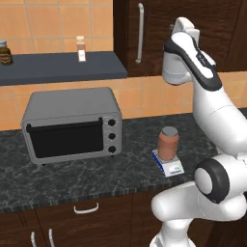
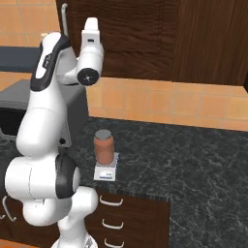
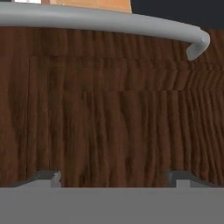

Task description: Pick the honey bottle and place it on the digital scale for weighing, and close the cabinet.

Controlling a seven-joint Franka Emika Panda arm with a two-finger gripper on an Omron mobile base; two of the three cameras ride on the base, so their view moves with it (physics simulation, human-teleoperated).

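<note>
A dark speckled stone counter (image 1: 87, 171) runs across this rendered kitchen under an orange tiled wall, with brown drawers below its front edge. Near that front edge the honey bottle (image 1: 169, 144) stands upright on the digital scale (image 1: 168, 164), grey lid up, its body covering most of the plate, so the weighing part looks finished. To its left and a little farther back sits a grey toaster oven (image 1: 72, 124). Beyond, on a dark wall shelf (image 1: 58, 66), stand a slim white-labelled bottle (image 1: 81, 48) and a small jar (image 1: 5, 52) at the far left. Farthest is the cabinet (image 1: 149, 34), whose door (image 3: 109, 113) faces the hand with its silver bar handle (image 3: 109, 22) running across the top of the hand view. The gripper (image 3: 113, 177) is close to the wood, its fingertips (image 3: 43, 178) standing well apart and holding nothing. The step in hand appears to be shutting the door; a flat, steady push on the panel beside the handle, square to the wood, should seat it fully. A slanted push might slide the fingertips along the grain or snag the handle, and whether the door is already flush cannot be told.
</note>
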